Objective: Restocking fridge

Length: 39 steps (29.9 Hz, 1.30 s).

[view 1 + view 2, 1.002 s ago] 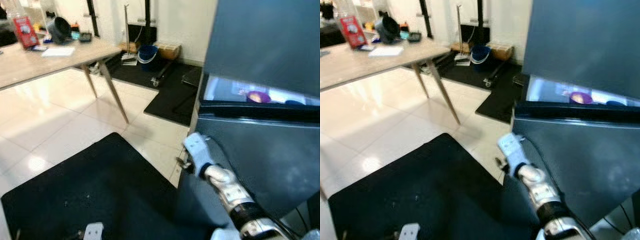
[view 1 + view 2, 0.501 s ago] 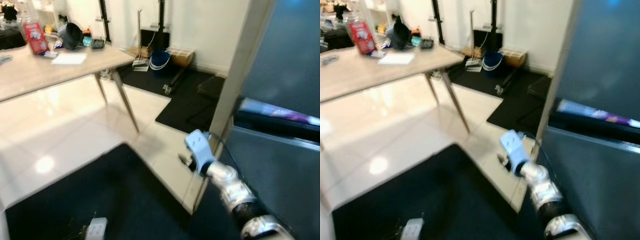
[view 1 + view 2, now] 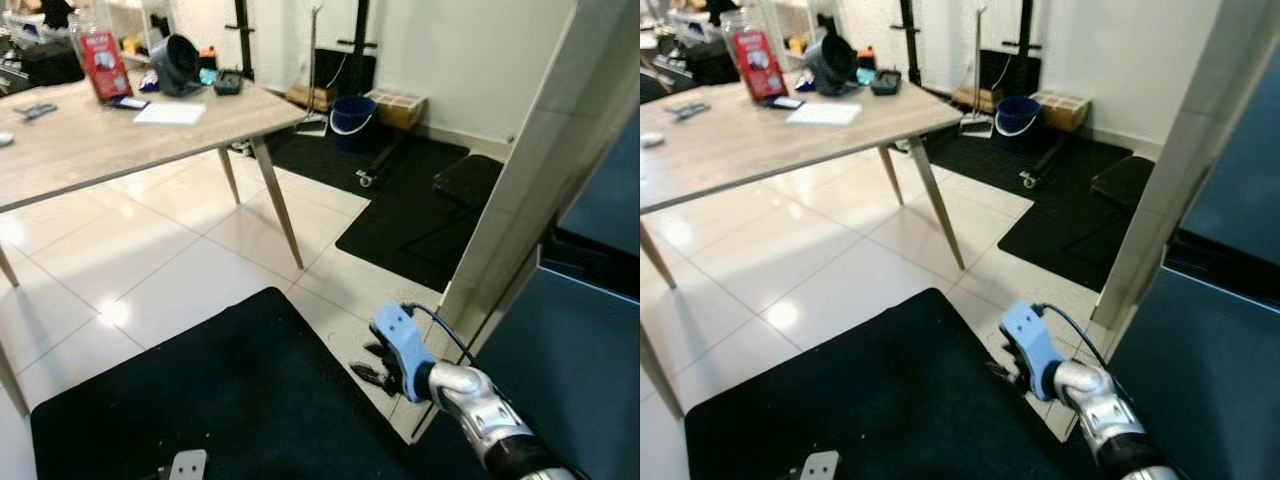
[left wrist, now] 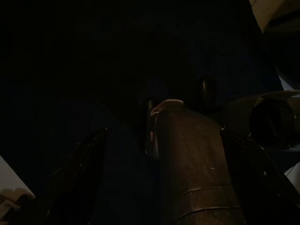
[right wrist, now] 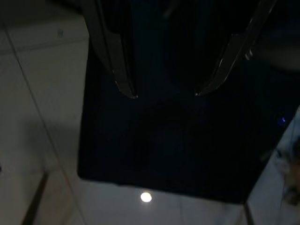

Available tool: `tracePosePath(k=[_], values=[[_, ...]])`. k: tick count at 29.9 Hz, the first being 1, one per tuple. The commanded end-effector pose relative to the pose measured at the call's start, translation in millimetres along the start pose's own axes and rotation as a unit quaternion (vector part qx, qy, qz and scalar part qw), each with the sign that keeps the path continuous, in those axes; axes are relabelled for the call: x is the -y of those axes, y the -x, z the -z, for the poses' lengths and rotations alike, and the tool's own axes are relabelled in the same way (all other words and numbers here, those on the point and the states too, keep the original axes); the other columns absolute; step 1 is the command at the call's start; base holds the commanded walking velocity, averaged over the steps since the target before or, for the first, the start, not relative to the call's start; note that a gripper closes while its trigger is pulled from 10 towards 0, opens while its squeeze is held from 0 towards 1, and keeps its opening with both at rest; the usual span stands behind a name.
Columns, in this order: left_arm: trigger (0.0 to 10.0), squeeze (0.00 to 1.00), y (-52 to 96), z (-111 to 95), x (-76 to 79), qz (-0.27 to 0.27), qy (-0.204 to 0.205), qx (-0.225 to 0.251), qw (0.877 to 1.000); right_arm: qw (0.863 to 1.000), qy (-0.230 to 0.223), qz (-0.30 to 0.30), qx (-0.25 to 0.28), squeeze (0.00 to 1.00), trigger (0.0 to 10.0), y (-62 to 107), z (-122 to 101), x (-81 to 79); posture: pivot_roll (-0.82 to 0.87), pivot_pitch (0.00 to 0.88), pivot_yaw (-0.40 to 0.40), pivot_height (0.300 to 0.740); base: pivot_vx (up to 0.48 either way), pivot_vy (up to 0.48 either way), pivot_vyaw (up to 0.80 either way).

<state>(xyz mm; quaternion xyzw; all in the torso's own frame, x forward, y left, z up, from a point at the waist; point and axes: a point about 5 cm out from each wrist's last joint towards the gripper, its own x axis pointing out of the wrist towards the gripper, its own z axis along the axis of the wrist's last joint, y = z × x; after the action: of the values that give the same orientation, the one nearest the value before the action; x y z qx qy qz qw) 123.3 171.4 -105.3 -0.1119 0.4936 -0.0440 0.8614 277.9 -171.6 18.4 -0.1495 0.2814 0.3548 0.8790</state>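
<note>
The view has swung left, away from the fridge (image 3: 590,330); the right gripper (image 5: 161,93) hangs spread wide over the black mat (image 3: 230,400), holding nothing.

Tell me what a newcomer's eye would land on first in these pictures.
The robot's right arm, its tool open and empty low above the black mat on the white tiled floor. To its right rises the dark fridge. Across the room to the left stands a wooden table with a red packet at its far end.
</note>
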Motion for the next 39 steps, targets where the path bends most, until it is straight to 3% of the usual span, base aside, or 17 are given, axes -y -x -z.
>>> tracePosePath(k=[1, 4, 5, 6, 11, 21, 29, 34, 36, 39], values=[[10.0, 0.0, 1.6, 8.0, -0.1, 0.005, 0.0, -0.017, 1.0, 0.997, -0.005, 0.029, -0.072, 0.0, 10.0, 8.1, 26.4, 8.2, -0.06, 0.0, 0.008, 0.74, 0.0, 0.0, 0.0], [10.0, 0.0, 1.8, 8.3, -0.3, 0.005, -0.001, -0.018, 1.0, 0.992, -0.015, 0.068, -0.106, 0.0, 10.0, 15.9, 38.7, 18.5, -0.06, 0.0, 0.012, 0.74, 0.0, 0.0, 0.0], [10.0, 0.0, 2.1, 9.0, -0.6, 0.006, -0.003, -0.02, 1.0, 0.98, -0.041, 0.148, -0.126, 0.0, 10.0, 29.1, 47.3, 37.6, -0.07, 0.0, 0.017, 0.74, 0.0, 0.0, 0.0], [10.0, 0.0, 2.2, 9.3, -0.8, 0.007, -0.004, -0.02, 1.0, 0.974, -0.052, 0.178, -0.129, 0.0, 10.0, 34.7, 49.3, 44.8, -0.07, 0.0, 0.017, 0.74, 0.0, 0.0, 0.0], [10.0, 0.0, 2.8, 10.2, -1.8, 0.007, -0.007, -0.023, 1.0, 0.952, -0.061, 0.264, -0.143, 0.0, 10.0, 51.9, 52.2, 66.0, -0.07, 0.0, 0.026, 0.74, 0.0, 0.0, 0.0], [10.0, 0.0, 3.0, 9.0, -3.0, 0.008, -0.01, -0.022, 1.0, 0.917, -0.035, 0.363, -0.164, 0.0, 10.0, 72.1, 48.8, 92.2, -0.07, 0.0, 0.029, 0.74, 0.0, 0.0, 0.0], [10.0, 0.0, 3.4, 11.1, -2.7, 0.008, -0.011, -0.024, 1.0, 0.895, -0.029, 0.427, -0.122, 0.0, 10.0, 76.6, 32.6, 105.2, -0.07, 0.0, 0.027, 0.74, 0.0, 0.0, 0.0], [10.0, 0.0, 3.4, 11.2, -2.5, 0.008, -0.01, -0.023, 1.0, 0.896, -0.033, 0.434, -0.091, 0.0, 10.0, 71.4, 20.8, 107.0, -0.06, 0.0, 0.026, 0.74, 0.0, 0.0, 0.0], [10.0, 0.0, 3.4, 11.0, -2.8, 0.007, -0.01, -0.023, 1.0, 0.906, -0.038, 0.411, -0.092, 0.0, 10.0, 64.8, 21.6, 101.9, -0.06, 0.0, 0.026, 0.74, 0.0, 0.0, 0.0], [10.0, 0.0, 3.3, 10.3, -3.0, 0.006, -0.011, -0.021, 1.0, 0.942, -0.048, 0.307, -0.124, 0.0, 10.0, 45.2, 38.9, 75.5, -0.06, 0.0, 0.023, 0.74, 0.0, 0.0, 0.0]])
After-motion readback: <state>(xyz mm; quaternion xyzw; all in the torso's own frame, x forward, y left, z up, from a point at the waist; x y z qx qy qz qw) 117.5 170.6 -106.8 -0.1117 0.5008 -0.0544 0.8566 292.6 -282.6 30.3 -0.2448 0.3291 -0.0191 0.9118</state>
